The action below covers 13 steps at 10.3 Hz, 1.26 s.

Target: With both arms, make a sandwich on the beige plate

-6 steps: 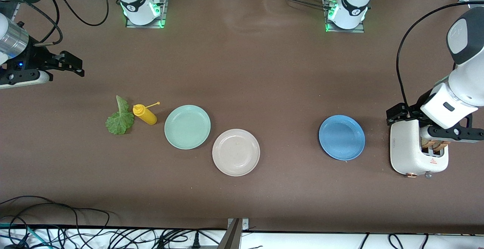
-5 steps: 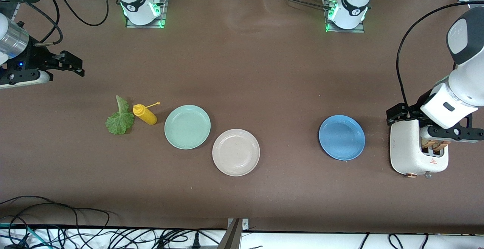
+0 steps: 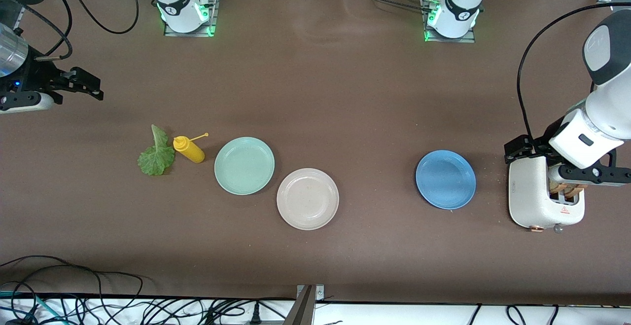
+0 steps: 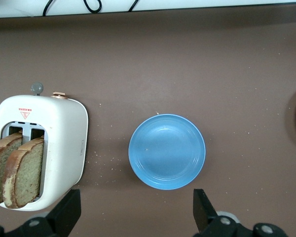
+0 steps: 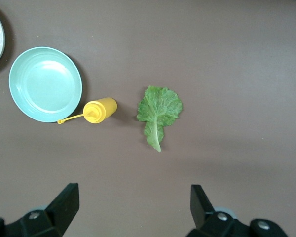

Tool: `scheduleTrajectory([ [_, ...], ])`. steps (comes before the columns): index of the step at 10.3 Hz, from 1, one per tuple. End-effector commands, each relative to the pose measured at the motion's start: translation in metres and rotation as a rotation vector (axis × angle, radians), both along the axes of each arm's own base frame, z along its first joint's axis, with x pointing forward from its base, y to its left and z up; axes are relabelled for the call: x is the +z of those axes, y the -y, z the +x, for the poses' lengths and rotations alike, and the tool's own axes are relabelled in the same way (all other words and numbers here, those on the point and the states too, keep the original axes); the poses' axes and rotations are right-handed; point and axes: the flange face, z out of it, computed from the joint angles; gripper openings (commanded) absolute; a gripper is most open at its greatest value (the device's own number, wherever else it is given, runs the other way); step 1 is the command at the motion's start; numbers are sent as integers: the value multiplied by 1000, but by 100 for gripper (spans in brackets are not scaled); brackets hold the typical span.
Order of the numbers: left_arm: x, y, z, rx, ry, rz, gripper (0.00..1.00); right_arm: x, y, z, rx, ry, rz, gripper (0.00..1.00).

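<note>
Round beige speckled plate (image 3: 307,198) sits bare on the brown desk (image 3: 345,93), just beside the round mint-green plate (image 3: 244,165) and nearer the front camera than it. No sandwich is assembled — parts are scattered. Two brown-crusted bread slices (image 4: 17,170) stand upright in the slots of the white toaster (image 3: 535,194) at the left arm's end of the desk. The crinkly green lettuce leaf (image 3: 157,153) lies flat toward the right arm's end, just beside the yellow squeeze bottle (image 3: 189,149), which lies on its side between leaf and mint-green plate; whether bottle and leaf touch cannot be told.

Left claw (image 4: 138,217) is held over the toaster's edge, fingers (image 4: 68,210) spread wide, nothing pinched. Right claw (image 5: 133,210) is held over bare desk at the right arm's end, well apart from the leaf, fingers (image 5: 201,203) spread wide as well, nothing pinched.

Round blue plate (image 3: 445,179) lies between toaster and beige plate, near the toaster, well apart from the beige plate. Mint-green plate and bottle lie between leaf and beige plate. Crumbs are scattered on the desk around toaster and blue plate. Loose black cables (image 3: 98,305) hang off the desk edge nearest the front camera.
</note>
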Motion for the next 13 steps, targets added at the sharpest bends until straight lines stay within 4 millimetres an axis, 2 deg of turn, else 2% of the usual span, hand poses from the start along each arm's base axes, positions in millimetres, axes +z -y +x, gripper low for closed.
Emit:
scheduleTrajectory([
  [1, 3, -1, -4, 10, -3, -4, 100, 7, -6, 0, -2, -4, 2, 100],
  [8, 2, -7, -5, 4, -6, 2, 100, 11, -11, 1, 9, 5, 3, 100],
  [11, 18, -9, -6, 12, 23, 8, 100, 11, -12, 1, 10, 5, 3, 100],
  [13, 19, -9, -6, 9, 25, 10, 100, 11, -12, 1, 9, 3, 3, 100],
])
